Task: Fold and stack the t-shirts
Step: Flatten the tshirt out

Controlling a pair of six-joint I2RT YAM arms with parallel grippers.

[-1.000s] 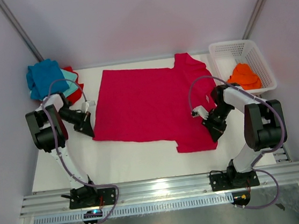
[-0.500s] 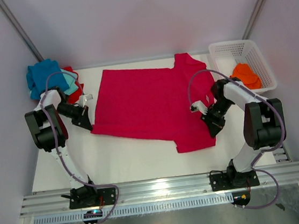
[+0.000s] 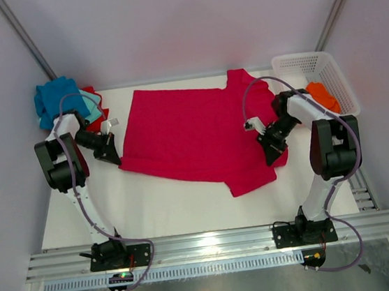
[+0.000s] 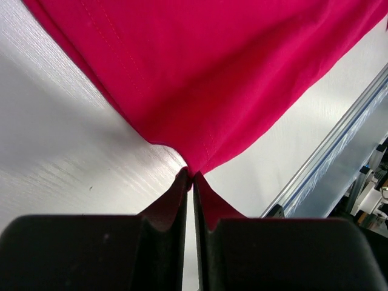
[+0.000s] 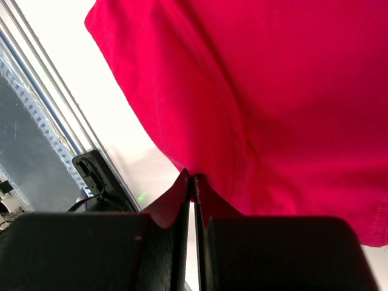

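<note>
Two hands each pinch an edge of the crimson t-shirt (image 3: 193, 135), which lies spread nearly flat across the white worktop (image 3: 159, 206) and fills most of its middle.

At the shirt's left near corner, the left hand (image 3: 113, 157) has its fingers almost together. Its wrist view shows that corner (image 4: 230, 73) drawn into a point and caught between the fingertips of the left hand (image 4: 193, 176), with the cloth lifting slightly off the worktop there.

At the shirt's right side, by the sleeve, the right hand (image 3: 275, 154) is closed the same way. In its wrist view a fold of the shirt (image 5: 273, 91) is nipped between the tips of the right hand (image 5: 194, 177).

Beyond the shirt's left far corner sits a small heap: a blue t-shirt (image 3: 56, 101) on top, with a teal t-shirt (image 3: 91, 104) and a red t-shirt (image 3: 103, 114) showing beneath it.

Off the shirt's right far corner stands a white lattice basket (image 3: 304, 63) holding an orange t-shirt (image 3: 322, 94), partly hidden behind the right arm.
</note>
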